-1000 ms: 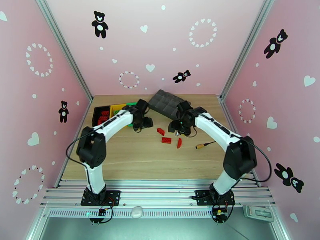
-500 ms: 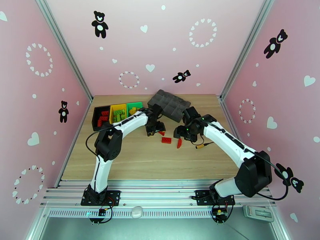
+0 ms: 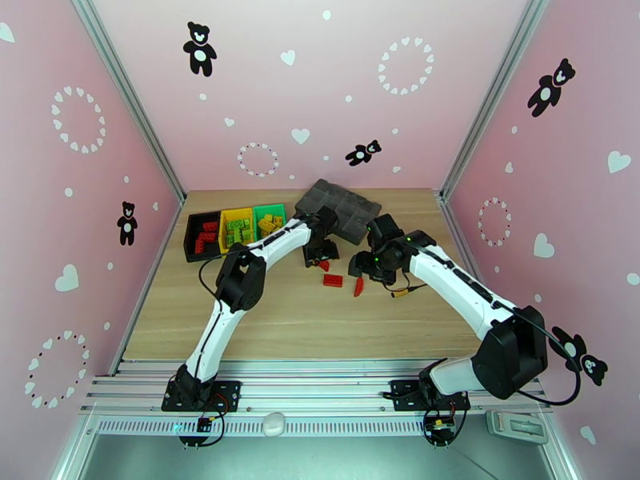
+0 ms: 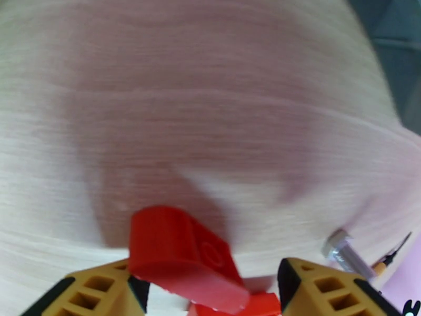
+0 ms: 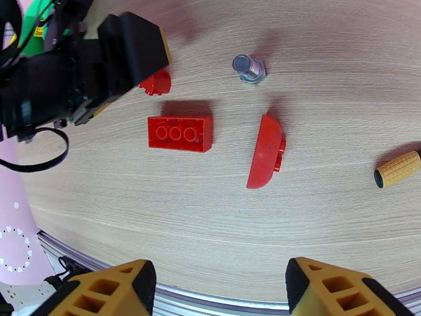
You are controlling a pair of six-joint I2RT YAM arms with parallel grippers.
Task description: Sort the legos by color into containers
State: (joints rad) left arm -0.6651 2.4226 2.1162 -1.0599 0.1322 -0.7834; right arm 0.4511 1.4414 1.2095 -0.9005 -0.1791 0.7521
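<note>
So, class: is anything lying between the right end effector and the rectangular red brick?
Nothing visible. Bare table separates the open right end effector from the rectangular red brick; the curved red piece lies to one side.

A dark grey tray [image 3: 344, 206] with many compartments sits askew at the middle of the wooden tabletop's [image 3: 280, 322] far edge. Nearer, right of centre, lies a screwdriver [image 3: 404, 290] with a ribbed orange handle. A small silver bolt [image 5: 248, 68] rests on bare wood, apart from it.
</note>
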